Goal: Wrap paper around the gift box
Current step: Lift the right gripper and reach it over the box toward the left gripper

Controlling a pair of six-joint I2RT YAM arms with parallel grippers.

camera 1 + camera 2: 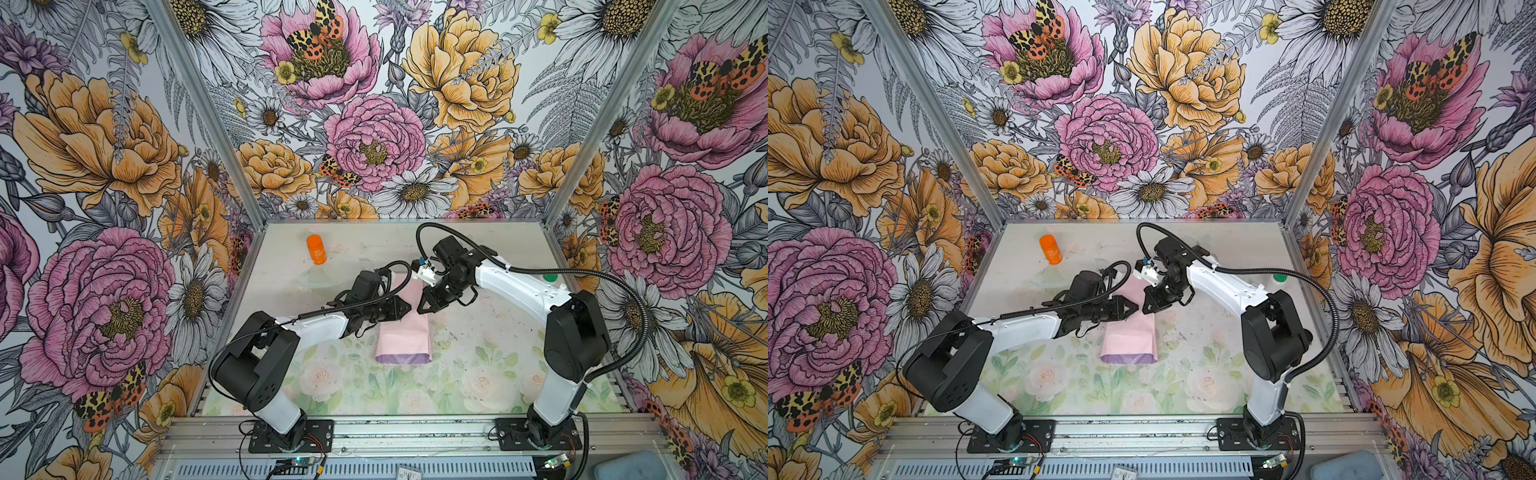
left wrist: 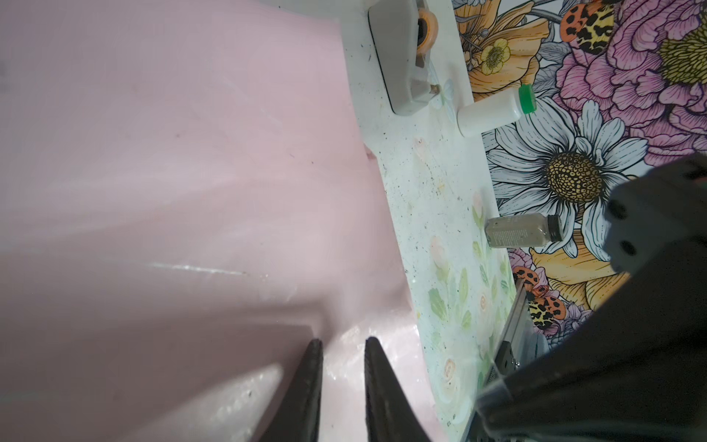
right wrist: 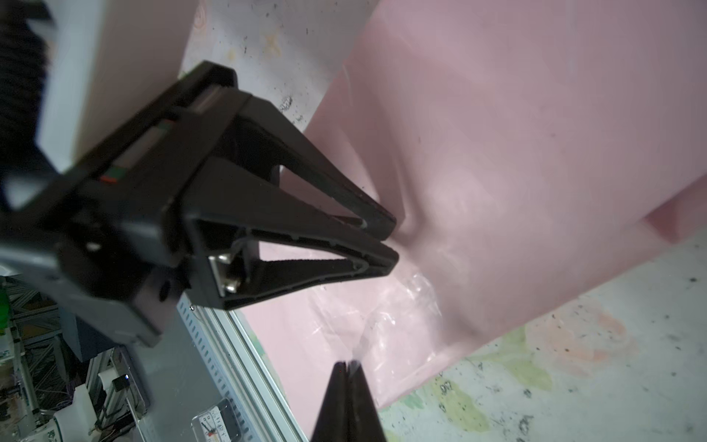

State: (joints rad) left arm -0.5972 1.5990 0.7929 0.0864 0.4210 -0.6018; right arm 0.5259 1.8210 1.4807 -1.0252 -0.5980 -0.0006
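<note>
The paper point(image 1: 403, 336) point(image 1: 1128, 336) lies folded into a long parcel on the table, pale pink side out, with a lilac strip point(image 1: 402, 357) at its near end. The gift box is hidden. My left gripper point(image 1: 409, 308) point(image 2: 344, 340) presses its tips onto the pink top, jaws a narrow gap apart with nothing between them; it also shows in the right wrist view point(image 3: 390, 241). Just right of it, my right gripper point(image 1: 422, 309) point(image 3: 346, 363) is shut on a crinkled strip of clear tape point(image 3: 401, 310) that runs onto the paper point(image 3: 535, 134).
An orange bottle point(image 1: 316, 249) stands at the back left, with a clear funnel-shaped item point(image 1: 318, 278) in front of it. By the right wall are a grey tape dispenser point(image 2: 401, 57), a white bottle with a green cap point(image 2: 493, 111) and a small grey jar point(image 2: 522, 229).
</note>
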